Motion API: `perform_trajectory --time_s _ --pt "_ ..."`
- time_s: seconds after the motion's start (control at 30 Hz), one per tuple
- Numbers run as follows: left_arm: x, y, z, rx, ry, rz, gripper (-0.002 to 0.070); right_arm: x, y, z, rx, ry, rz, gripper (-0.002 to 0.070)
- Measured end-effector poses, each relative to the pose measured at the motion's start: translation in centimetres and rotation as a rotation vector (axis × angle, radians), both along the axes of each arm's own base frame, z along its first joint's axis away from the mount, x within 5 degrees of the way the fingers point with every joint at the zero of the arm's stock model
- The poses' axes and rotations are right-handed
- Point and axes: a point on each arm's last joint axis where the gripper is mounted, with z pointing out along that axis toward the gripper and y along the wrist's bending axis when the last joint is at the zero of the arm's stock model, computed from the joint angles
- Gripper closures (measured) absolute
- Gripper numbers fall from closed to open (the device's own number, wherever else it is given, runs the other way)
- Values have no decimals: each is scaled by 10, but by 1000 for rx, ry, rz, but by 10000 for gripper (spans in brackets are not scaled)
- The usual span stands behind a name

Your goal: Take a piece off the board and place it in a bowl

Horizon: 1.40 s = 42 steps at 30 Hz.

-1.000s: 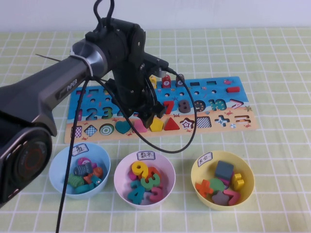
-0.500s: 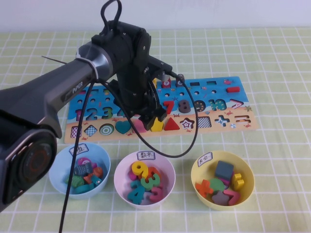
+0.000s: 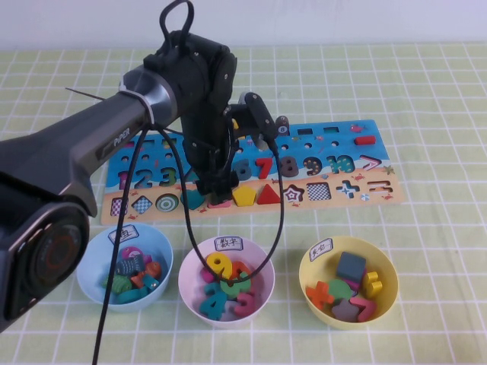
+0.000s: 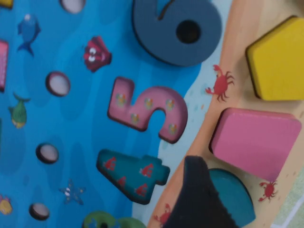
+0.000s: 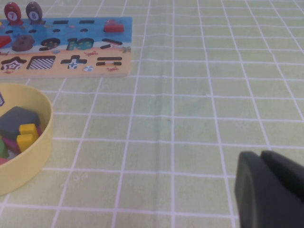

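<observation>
The board [image 3: 373, 194] lies across the middle of the table. The pink piece [image 4: 256, 142] sits in its slot on the tan strip, between the yellow pentagon [image 4: 280, 59] and a teal heart [image 4: 228, 197]. My left gripper [image 3: 211, 190] hovers low over the pink piece and the heart, open and holding nothing. One black finger [image 4: 197, 194] covers part of the heart. The pale yellow bowl [image 3: 384, 300] stands at the front right, with several pieces inside. My right gripper [image 5: 266, 190] is shut, well above the cloth to the right of that bowl [image 5: 33, 142].
A light blue bowl [image 3: 91, 262] and a pink bowl [image 3: 262, 266], both holding pieces, stand in front of the board. The left arm's black cable [image 3: 278, 228] loops down over the board's front edge. A red triangle [image 3: 268, 195] sits beside the pentagon.
The left gripper has shifted left along the tan strip, from over the yellow pentagon to over the pink piece and teal heart, and its wrist has turned. The pentagon now shows fully.
</observation>
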Motion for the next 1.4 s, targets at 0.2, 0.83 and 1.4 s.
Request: perform_trajectory --time_s 0.2,0.83,1.4 --pt "1 2 0 28 -2 -112 269 0 0 0 0 0 0 694" --pt "-1 -2 -1 20 17 -308 274 0 0 0 0 0 0 694" --pt "8 4 -17 14 36 -336 274 0 0 0 0 0 0 694"
